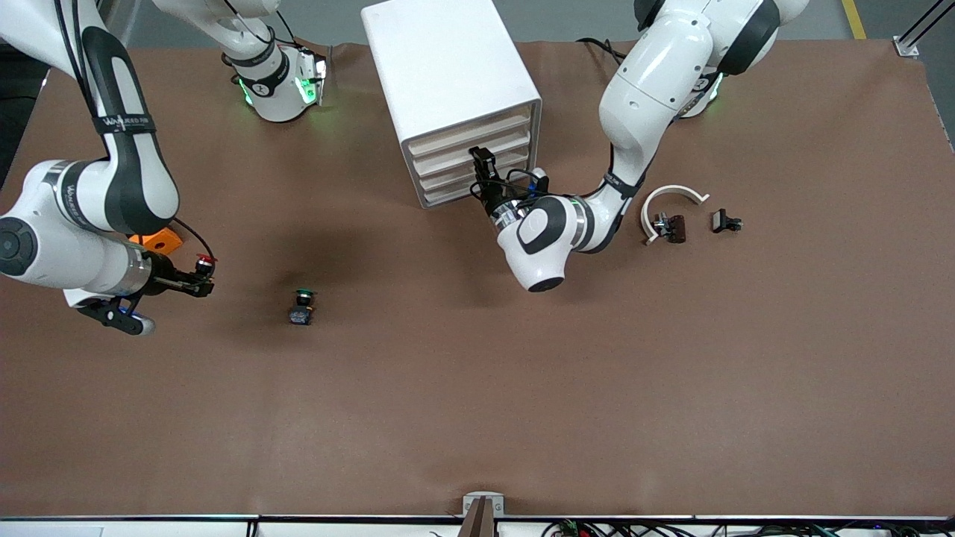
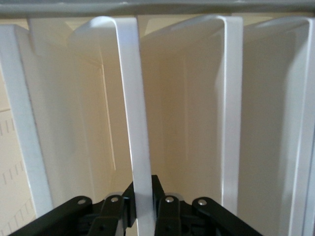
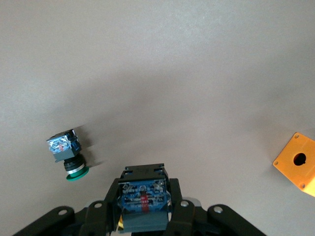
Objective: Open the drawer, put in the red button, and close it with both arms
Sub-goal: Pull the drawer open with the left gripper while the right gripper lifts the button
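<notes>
Drawer [image 1: 473, 145] shut; red button [image 1: 203, 262] aloft

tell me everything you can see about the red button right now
The red button is a tiny push-button switch with a red mushroom cap on a black and grey-blue blocky body. The right gripper, shut on that body, holds it above the brown table near the orange box, at the right arm's end. Its underside shows blue terminal blocks around a red centre. Only the gripper's fingers touch it; the like green-capped button lies apart on the table.
</notes>
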Tool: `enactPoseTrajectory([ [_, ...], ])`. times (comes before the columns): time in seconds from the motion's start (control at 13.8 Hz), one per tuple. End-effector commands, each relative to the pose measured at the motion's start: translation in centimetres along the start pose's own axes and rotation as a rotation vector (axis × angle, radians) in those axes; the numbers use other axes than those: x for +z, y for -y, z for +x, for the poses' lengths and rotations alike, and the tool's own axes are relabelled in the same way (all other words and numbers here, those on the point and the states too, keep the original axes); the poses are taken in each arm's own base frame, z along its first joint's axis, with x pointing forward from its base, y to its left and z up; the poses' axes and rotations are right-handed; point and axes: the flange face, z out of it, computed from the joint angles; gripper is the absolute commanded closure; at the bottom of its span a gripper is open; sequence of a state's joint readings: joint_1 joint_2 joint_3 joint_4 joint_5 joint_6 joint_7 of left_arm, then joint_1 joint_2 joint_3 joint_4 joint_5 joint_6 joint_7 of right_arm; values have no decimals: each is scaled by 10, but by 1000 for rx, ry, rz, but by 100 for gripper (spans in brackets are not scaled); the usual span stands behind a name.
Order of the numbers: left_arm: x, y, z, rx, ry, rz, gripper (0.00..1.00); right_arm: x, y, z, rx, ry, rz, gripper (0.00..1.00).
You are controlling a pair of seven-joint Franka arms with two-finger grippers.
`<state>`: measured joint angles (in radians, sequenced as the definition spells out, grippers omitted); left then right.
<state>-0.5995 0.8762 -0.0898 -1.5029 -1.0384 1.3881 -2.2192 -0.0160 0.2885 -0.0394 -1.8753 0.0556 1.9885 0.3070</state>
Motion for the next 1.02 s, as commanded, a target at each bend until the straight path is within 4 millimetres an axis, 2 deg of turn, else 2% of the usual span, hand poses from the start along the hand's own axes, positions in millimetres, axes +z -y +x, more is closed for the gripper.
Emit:
enactPoseTrajectory([
  [0.0,-24,-6,4,6,39,-52,100,-17,3,-11,54,-5,11,100],
  [0.15,-41,-8,7,3,56,-80,100,-26,19,-22,93,-5,8,100],
  [0.36,-79,-7,13,-3,96,-142,100,-41,61,-46,166,-16,1,100],
  [0.44,-89,-5,13,10,104,-160,100,-47,81,-56,193,-14,-6,100],
  [0.73,-108,-8,15,10,147,-203,100,-65,137,-87,295,-23,-17,100],
  [0.94,-134,-3,17,31,171,-260,99,-75,180,-113,379,-37,-16,100],
])
